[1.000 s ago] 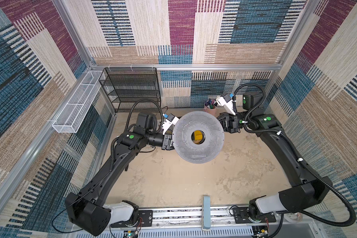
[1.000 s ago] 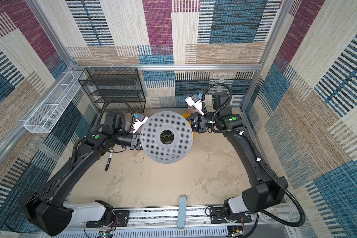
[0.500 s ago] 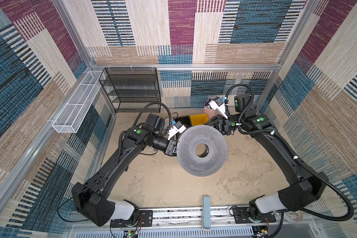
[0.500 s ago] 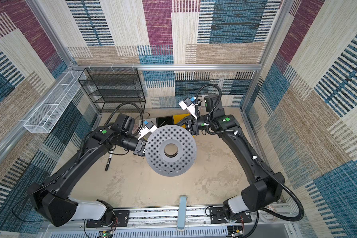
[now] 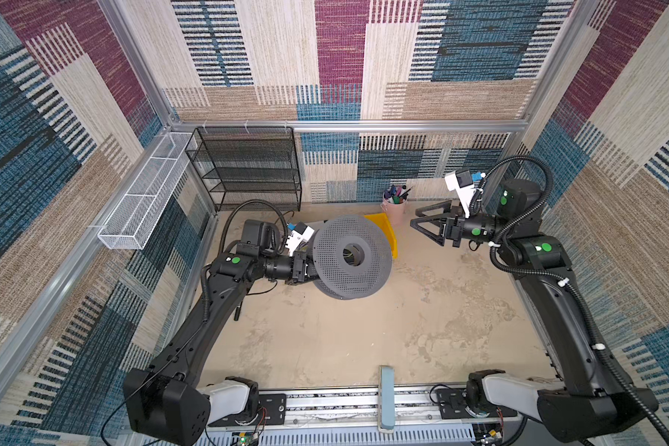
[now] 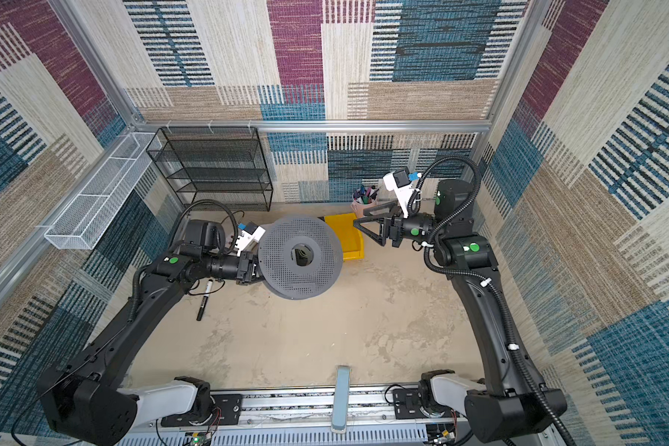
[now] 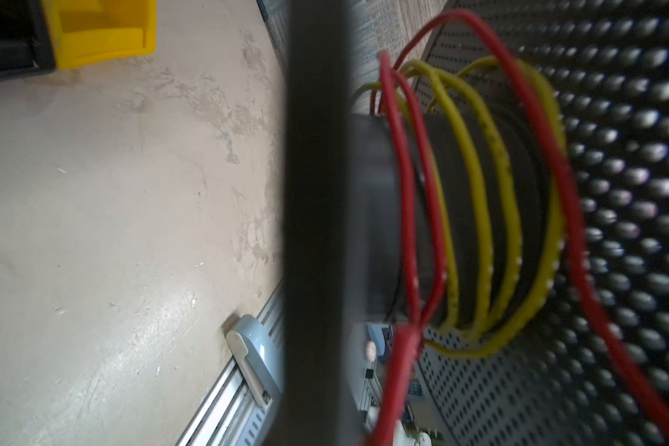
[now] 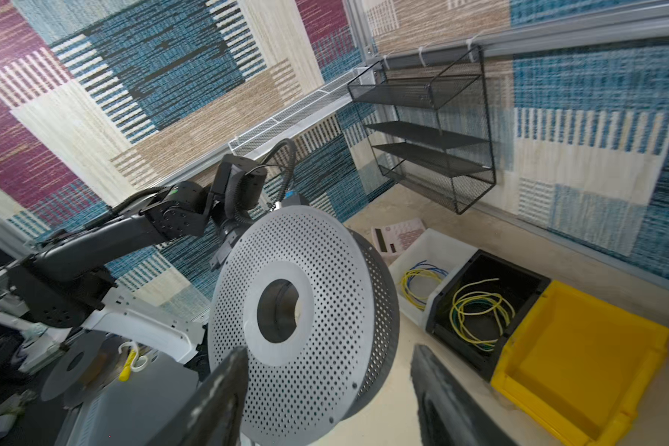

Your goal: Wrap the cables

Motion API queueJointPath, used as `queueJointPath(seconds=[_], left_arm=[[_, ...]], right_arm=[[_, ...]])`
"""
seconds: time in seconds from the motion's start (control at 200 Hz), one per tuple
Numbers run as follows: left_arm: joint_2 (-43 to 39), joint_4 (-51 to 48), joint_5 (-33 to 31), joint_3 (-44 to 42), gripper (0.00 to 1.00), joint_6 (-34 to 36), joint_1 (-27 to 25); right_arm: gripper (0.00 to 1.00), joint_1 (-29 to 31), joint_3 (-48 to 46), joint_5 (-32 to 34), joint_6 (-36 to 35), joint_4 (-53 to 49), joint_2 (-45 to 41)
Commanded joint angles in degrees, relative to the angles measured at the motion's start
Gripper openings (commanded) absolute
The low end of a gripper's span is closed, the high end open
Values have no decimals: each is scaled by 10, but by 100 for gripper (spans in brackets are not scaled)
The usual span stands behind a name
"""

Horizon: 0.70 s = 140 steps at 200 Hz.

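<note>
1. The red wire [image 7: 406,200] is wound around the hub of the grey perforated spool [image 5: 350,255], between its two flanges. The left wrist view shows two turns lying close together near one flange. A wider loop hangs loose by the perforated flange, and one strand runs off out of frame.
2. A yellow wire [image 7: 479,200] shares the same hub, with its turns lying among the red ones.
3. In both top views the spool is raised off the desk [image 5: 325,340] and tilted, with one flat face and the centre hole turned up toward the camera.
4. The left gripper [image 5: 308,268] is clamped tight on the spool's left edge; its fingertips are hidden behind the flange.
5. The right gripper [image 8: 329,349] holds nothing and its jaws are spread wide. It points toward the spool but stays apart from it, near the pink cup of pens [image 5: 394,208].
6. Behind the spool three bins stand side by side. The white bin [image 8: 441,247] holds a blue-and-yellow coil [image 8: 421,282]. The black bin [image 8: 437,305] holds a yellow-green coil [image 8: 483,309]. The yellow bin [image 8: 580,347] has nothing in it.
7. A pink calculator [image 8: 398,235] lies just beyond the white bin.
8. A black marker [image 6: 205,297] lies on the desk under the left arm.
9. A black mesh shelf [image 5: 248,166] stands against the back wall, with a white wire basket [image 5: 143,200] on the left rail.
</note>
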Motion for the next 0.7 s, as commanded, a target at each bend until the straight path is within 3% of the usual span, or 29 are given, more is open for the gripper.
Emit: queueJointPath(seconds=[0.0, 0.025, 0.055, 0.085, 0.295, 0.561, 0.696], left_arm=[[-19, 95, 2, -17, 0, -73, 22], [-21, 92, -7, -19, 0, -76, 25], [-23, 87, -23, -21, 0, -76, 26], [-25, 88, -37, -28, 0, -79, 26], [-44, 220, -93, -165, 0, -161, 7], [-3, 368, -238, -296, 0, -206, -111], [64, 451, -242, -315, 0, -223, -151]], right_arm=[[72, -6, -6, 106, 0, 8, -19], [73, -9, -10, 106, 2, 11, -24], [84, -9, -14, 104, 4, 13, -29], [85, -9, -20, 99, 9, 18, -33], [78, -9, -91, 79, 52, 51, -68], [79, -9, -166, 92, 46, 48, -92], [81, -10, -195, 78, 54, 86, -113]])
